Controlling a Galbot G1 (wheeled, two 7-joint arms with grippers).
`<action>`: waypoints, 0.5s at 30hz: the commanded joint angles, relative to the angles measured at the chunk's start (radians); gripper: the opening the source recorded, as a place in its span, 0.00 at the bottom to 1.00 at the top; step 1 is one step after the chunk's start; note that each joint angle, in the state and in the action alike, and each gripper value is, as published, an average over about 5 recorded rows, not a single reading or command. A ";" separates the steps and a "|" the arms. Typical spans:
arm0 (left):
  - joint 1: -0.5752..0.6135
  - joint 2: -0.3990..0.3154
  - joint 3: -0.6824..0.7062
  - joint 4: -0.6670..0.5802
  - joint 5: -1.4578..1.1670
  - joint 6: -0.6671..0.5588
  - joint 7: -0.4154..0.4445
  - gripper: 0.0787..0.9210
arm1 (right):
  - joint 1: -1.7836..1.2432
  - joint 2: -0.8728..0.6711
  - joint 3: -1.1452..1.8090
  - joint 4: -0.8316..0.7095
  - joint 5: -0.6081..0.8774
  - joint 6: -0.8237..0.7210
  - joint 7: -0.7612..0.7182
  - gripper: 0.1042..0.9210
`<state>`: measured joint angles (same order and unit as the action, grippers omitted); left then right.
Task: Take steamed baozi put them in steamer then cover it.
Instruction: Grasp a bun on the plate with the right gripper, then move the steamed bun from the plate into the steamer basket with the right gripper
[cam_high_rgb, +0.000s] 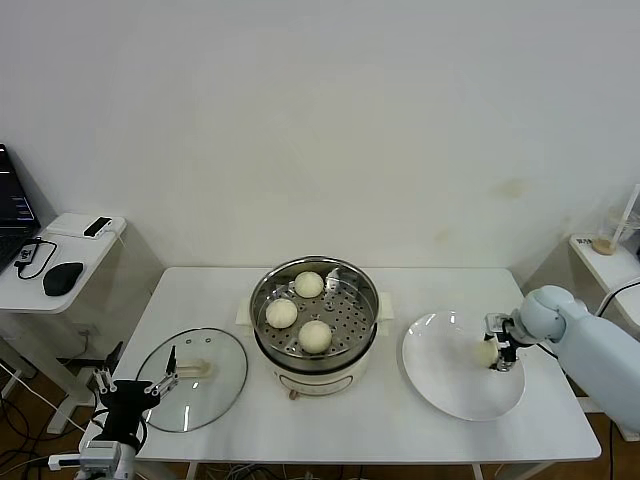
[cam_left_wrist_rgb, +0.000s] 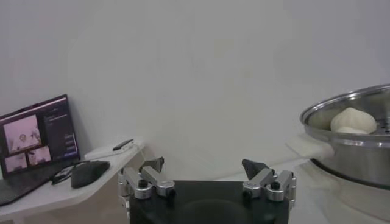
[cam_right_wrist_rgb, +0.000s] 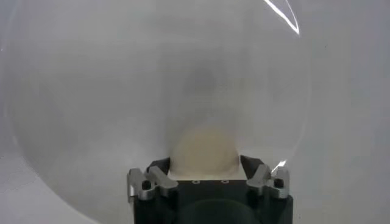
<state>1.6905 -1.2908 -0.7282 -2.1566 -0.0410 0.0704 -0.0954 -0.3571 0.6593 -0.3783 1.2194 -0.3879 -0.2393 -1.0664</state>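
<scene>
My right gripper (cam_right_wrist_rgb: 206, 173) has its fingers open around a round cream-white steamed bun (cam_high_rgb: 486, 352) on the flat white plate (cam_high_rgb: 445, 385). Three buns sit in the shiny steel steamer (cam_high_rgb: 368, 322). My left gripper (cam_left_wrist_rgb: 203, 168) hangs spread wide by the glass lid (cam_high_rgb: 212, 385).

Even, bright overhead light w/ soft shadows; glare on steamer (cam_high_rgb: 315, 305) rim; right wrist view hazy, plate (cam_right_wrist_rgb: 91, 91) washed out.
</scene>
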 joint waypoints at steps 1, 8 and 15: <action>0.002 -0.001 -0.001 -0.002 0.000 -0.001 0.000 0.88 | 0.014 -0.012 -0.009 0.006 0.005 -0.007 -0.027 0.65; 0.000 -0.002 0.000 -0.002 0.000 -0.001 0.000 0.88 | 0.135 -0.086 -0.091 0.077 0.087 -0.027 -0.050 0.56; -0.004 0.004 -0.001 -0.003 -0.003 -0.001 0.000 0.88 | 0.371 -0.132 -0.255 0.144 0.203 -0.051 -0.050 0.56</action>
<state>1.6872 -1.2878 -0.7293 -2.1593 -0.0432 0.0694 -0.0952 -0.1987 0.5759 -0.4925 1.3000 -0.2906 -0.2746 -1.1052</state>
